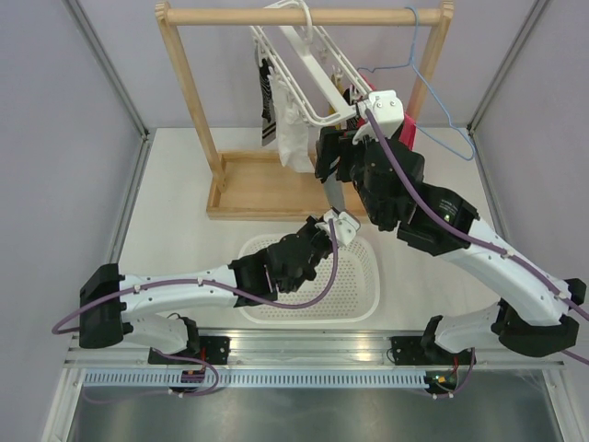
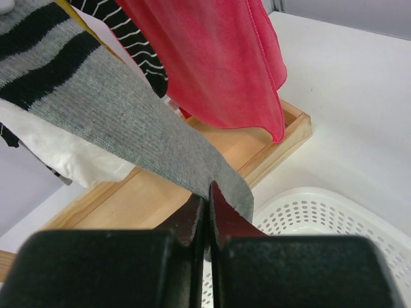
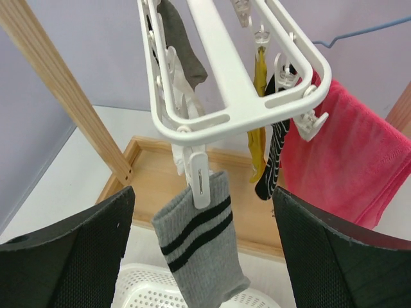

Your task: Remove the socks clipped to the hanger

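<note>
the left gripper [image 2: 207, 215] has its jaws pressed together with no gap showing, and the lower edge of the grey sock [image 2: 128, 122] looks pinched between the very tips, a thin hold near the toe. from there the sock runs taut up and away to its dark-striped cuff, which is caught in a white clip [image 3: 200, 179] at the near corner of the hanger [image 3: 218, 83]. the right gripper [image 3: 202, 205] is spread wide, holds nothing, and frames that clip and cuff between its two fingers without touching either. further along the hanger's frame hang a mustard sock [image 3: 259, 96] and a black-and-white striped sock [image 3: 270, 160] side by side, with a white sock [image 2: 70, 157] behind the grey one, all clipped on. a red towel [image 2: 218, 64] hangs just beside the hanger, and a blue wire hanger [image 3: 366, 29] is behind it on the wooden rack [image 1: 193, 101]. a white perforated basket [image 1: 363, 276] sits on the table under the left arm. the step in hand looks like freeing the grey sock, the first of several. the next move likely calls for a steady downward pull from the left gripper, or the right closing on the clip to spring it or to steady the frame. with so slight a pinch, the fabric may slip out before the clip gives.
</note>
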### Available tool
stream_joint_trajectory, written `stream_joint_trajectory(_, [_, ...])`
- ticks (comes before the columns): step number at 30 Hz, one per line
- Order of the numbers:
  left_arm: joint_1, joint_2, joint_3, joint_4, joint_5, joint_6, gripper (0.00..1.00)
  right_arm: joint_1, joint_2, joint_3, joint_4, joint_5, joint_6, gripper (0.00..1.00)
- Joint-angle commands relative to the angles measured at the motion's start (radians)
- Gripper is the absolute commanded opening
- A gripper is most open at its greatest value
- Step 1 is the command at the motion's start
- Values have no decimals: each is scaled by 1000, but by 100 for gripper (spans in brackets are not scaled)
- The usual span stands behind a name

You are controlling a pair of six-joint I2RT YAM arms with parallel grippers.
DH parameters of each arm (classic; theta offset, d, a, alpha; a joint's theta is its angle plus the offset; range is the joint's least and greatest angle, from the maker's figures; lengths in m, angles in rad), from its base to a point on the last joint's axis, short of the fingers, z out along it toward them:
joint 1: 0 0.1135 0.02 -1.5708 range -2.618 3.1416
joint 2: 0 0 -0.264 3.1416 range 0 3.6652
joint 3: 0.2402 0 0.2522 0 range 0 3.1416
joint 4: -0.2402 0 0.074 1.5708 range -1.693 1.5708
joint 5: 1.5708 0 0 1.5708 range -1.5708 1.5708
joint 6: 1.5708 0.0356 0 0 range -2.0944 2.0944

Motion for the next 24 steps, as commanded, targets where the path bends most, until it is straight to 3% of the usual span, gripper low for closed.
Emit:
stream_joint_trajectory(1, [-17, 15, 39, 12, -2, 63, 2, 5, 63, 118, -123, 84, -18, 91])
stream_joint_trajectory(13, [-19, 62, 48, 22, -36, 141, 2, 21, 205, 295, -289, 71, 42, 91])
stream_joint_trajectory(24, [-37, 65, 63, 29, -74, 178, 2, 64, 295, 341, -353, 231, 83, 91])
